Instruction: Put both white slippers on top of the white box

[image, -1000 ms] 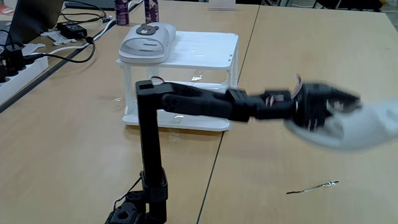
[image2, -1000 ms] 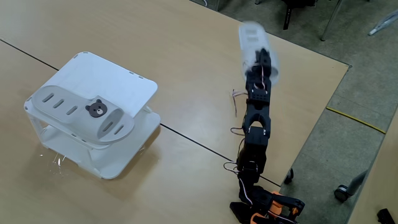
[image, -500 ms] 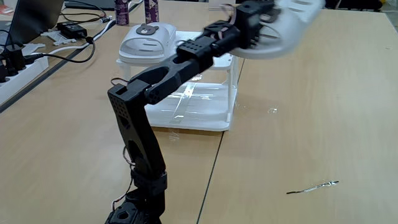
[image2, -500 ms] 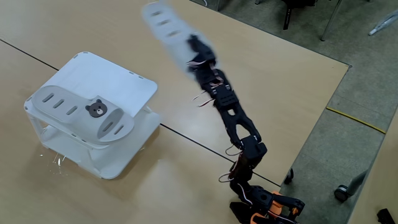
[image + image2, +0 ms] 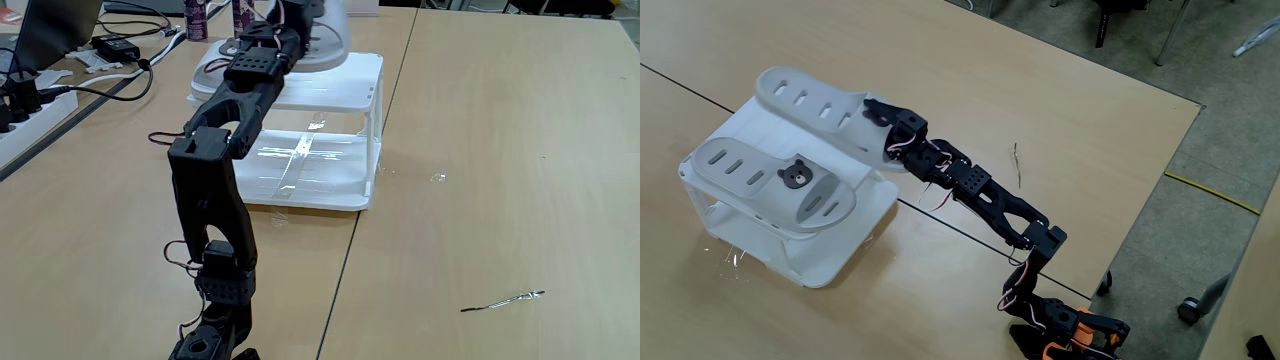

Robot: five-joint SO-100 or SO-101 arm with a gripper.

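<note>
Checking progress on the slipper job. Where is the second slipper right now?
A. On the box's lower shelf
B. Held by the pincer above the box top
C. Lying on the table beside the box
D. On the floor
B: the pincer holds the second slipper over the box top, next to the first slipper already lying there.

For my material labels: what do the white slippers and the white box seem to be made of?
The white slippers look like matte moulded rubber or foam: thick, with rounded edges and vent slots. The white box looks like hard plastic: thin legs and a glossy, reflecting lower shelf. The gripper holds the second slipper.
</note>
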